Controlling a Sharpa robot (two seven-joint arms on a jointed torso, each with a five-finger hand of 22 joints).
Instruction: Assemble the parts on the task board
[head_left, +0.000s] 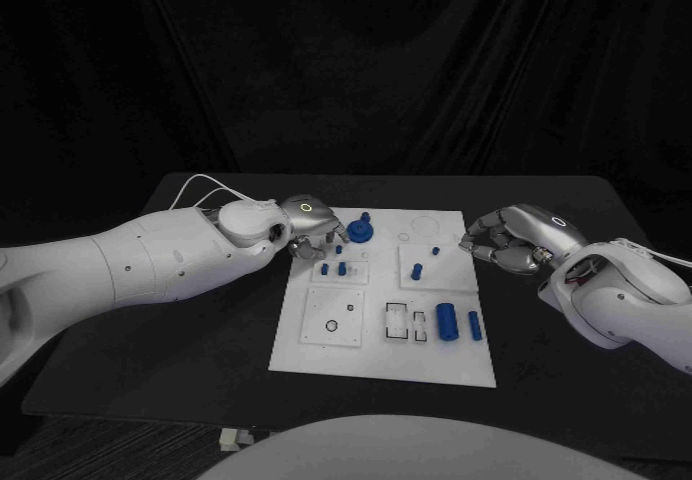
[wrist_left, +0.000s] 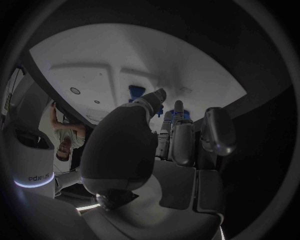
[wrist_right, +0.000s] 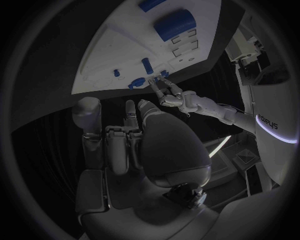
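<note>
A: Where is the left robot hand (head_left: 306, 228)?

B: At the far left corner of the white board (head_left: 335, 352), which lies in the middle of the black tabletop (head_left: 173, 340). Its arm comes in low from the left, and the fingers point down onto the board, close to the small blue pegs (head_left: 333, 269) and just beside the round blue knob (head_left: 359, 230).

A: Is it holding anything?

B: I cannot tell. From the head camera the fingers are bunched over the board. The left wrist camera shows fingertips (wrist_left: 160, 95) reaching to a blue piece (wrist_left: 139, 92), but whether they pinch it is hidden.

A: And the right robot hand (head_left: 508, 240)?

B: Off the board's right edge near the far corner, fingers curled inward, nothing in them. Its own wrist camera shows the fingers (wrist_right: 128, 135) folded close, apart from the board.

A: What does that wrist camera add?

B: The left hand from the other side, fingertips down among the pegs, and a big blue cylinder (wrist_right: 175, 24). The head camera shows that cylinder (head_left: 447, 322) lying beside a thinner blue bar (head_left: 475, 322) on the board's near right part.
</note>
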